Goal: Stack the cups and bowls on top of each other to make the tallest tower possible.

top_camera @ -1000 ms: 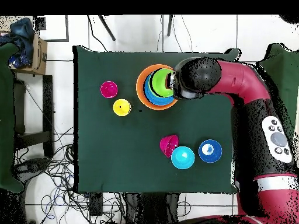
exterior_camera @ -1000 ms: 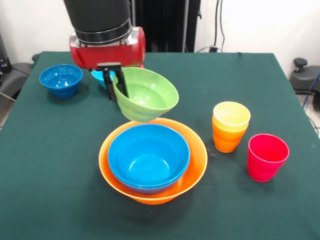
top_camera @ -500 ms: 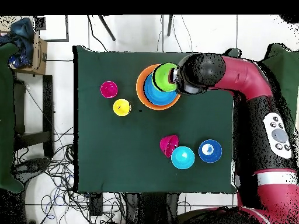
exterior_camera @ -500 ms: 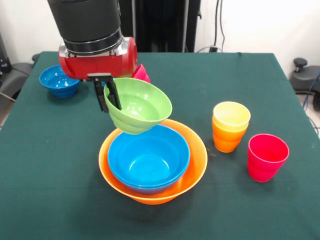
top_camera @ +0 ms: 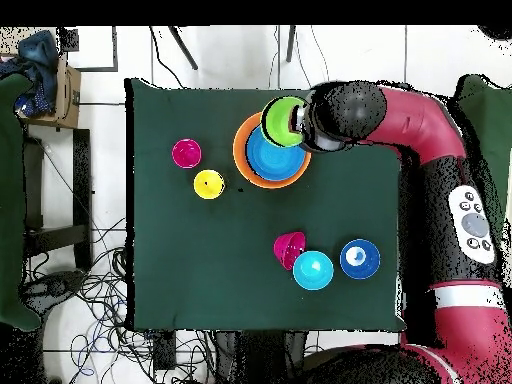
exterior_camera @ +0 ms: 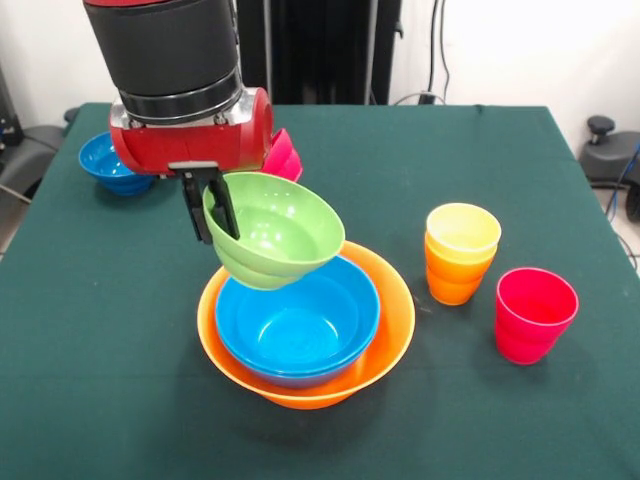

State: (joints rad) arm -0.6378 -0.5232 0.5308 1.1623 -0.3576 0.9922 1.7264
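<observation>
My gripper (exterior_camera: 213, 207) is shut on the rim of a tilted green bowl (exterior_camera: 277, 232), which hangs just over the front-left rim of the tower. That tower is a large blue bowl (exterior_camera: 300, 322) nested in a very large orange bowl (exterior_camera: 385, 345). A yellow cup (exterior_camera: 462, 230) sits inside an orange cup (exterior_camera: 452, 282) to the right, with a red cup (exterior_camera: 533, 312) beside them. From overhead, the green bowl (top_camera: 282, 121) overlaps the front edge of the orange bowl (top_camera: 240, 152), and my gripper (top_camera: 298, 121) is at its side.
A dark-blue bowl (exterior_camera: 98, 160) stands at the back left, and a pink item (exterior_camera: 286, 155) peeks out behind the arm. Overhead, the pink item (top_camera: 288, 248), a light-blue bowl (top_camera: 313, 270) and the dark-blue bowl (top_camera: 359, 258) cluster nearer the robot's base.
The arm has carried the green bowl a little lower and left in the front view. Overhead, it has shifted from over the blue bowl's middle to the orange bowl's front edge.
</observation>
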